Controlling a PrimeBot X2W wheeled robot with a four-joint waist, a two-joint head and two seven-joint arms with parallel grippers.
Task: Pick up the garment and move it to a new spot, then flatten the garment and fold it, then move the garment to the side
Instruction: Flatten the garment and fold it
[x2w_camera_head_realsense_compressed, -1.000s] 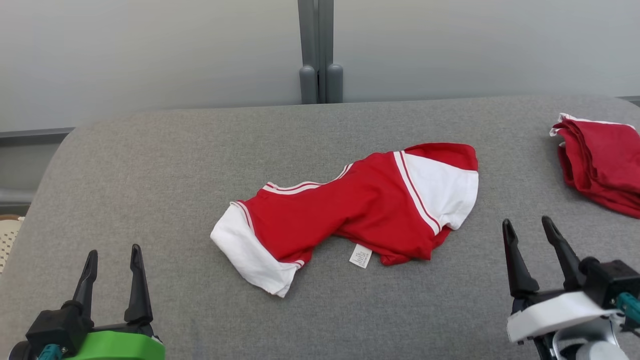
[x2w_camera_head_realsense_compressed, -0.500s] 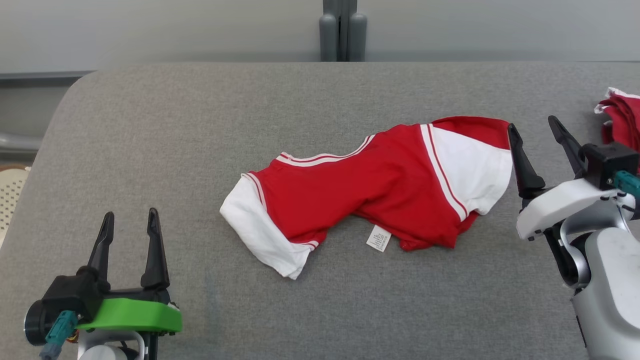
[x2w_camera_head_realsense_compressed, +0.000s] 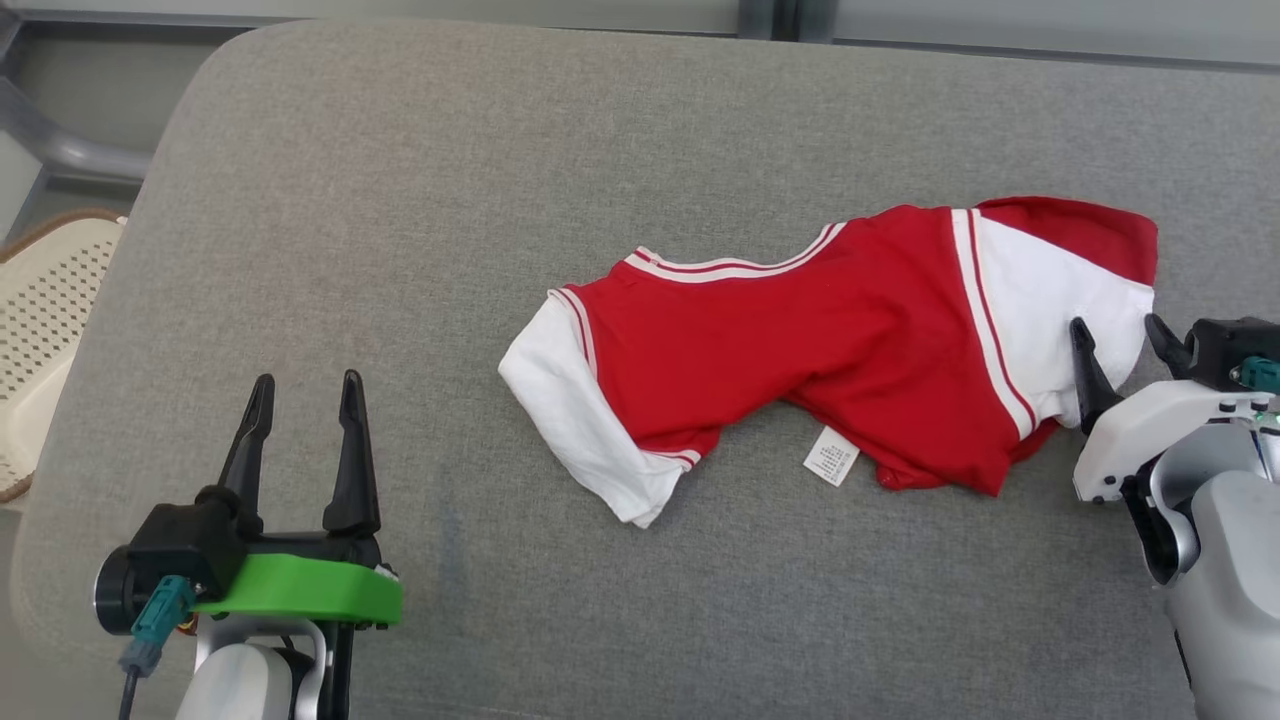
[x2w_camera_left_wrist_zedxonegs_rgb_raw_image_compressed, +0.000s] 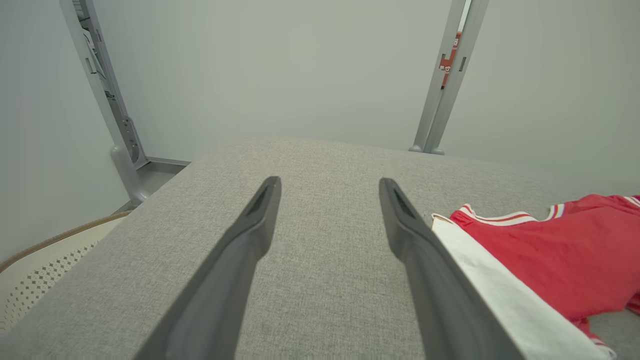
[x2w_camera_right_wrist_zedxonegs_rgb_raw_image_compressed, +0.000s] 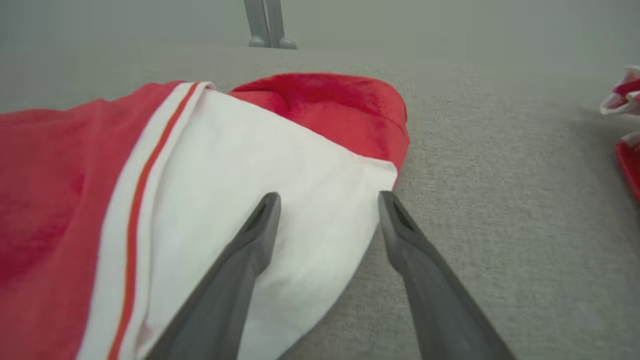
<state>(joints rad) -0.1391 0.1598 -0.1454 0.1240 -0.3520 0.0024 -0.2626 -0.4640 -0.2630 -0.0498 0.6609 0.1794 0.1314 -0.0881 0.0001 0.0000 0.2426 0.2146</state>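
Looking steeply down from the robot's head, the camera takes in the grey padded surface (x2w_camera_head_realsense_compressed: 400, 200), with the red-and-white garment (x2w_camera_head_realsense_compressed: 800, 340) just off centre toward 3 o'clock. The left wrist camera rides low, facing along the surface to the pale wall (x2w_camera_left_wrist_zedxonegs_rgb_raw_image_compressed: 300, 75), the garment at 4 o'clock. The right wrist camera sits close above the garment's other white end, spread toward 9 o'clock. All three share that garment.

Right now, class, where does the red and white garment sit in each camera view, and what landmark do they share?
Head view: garment lies centre to right, white end at the right gripper.
Left wrist view: garment at the lower right.
Right wrist view: garment covers left and centre, white edge between the fingers.
Shared landmark: the grey cushion beneath it.
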